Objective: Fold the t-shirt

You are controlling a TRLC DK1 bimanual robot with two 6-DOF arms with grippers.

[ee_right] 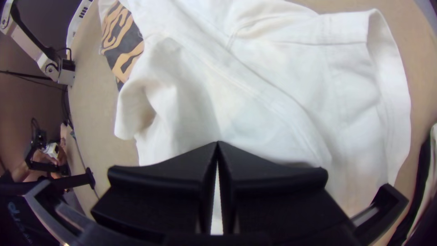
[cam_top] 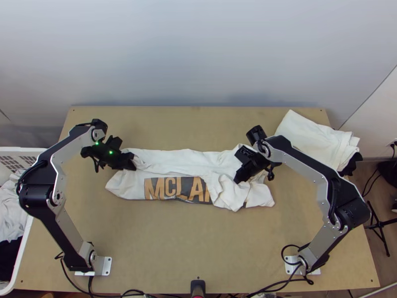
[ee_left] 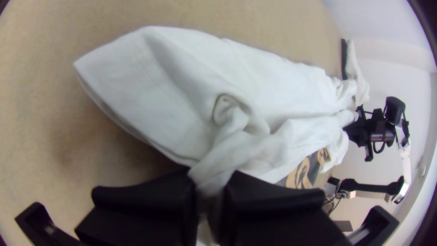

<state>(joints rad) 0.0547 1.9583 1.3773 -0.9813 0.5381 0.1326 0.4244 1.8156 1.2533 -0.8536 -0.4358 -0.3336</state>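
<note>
Left end effector (ee_left: 211, 182) grips bunched t-shirt (cam_top: 168, 156); right end effector (ee_right: 217, 144) closed, apparently empty; best smooth the 3-o'clock bunching (cam_top: 229, 192) before folding.

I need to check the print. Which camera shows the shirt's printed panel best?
The top view: it has the longest stretch of the printed panel, its letters upright, until a loose fold covers it. The left wrist view shows a small slanted piece; the right wrist view, a curved piece.
</note>
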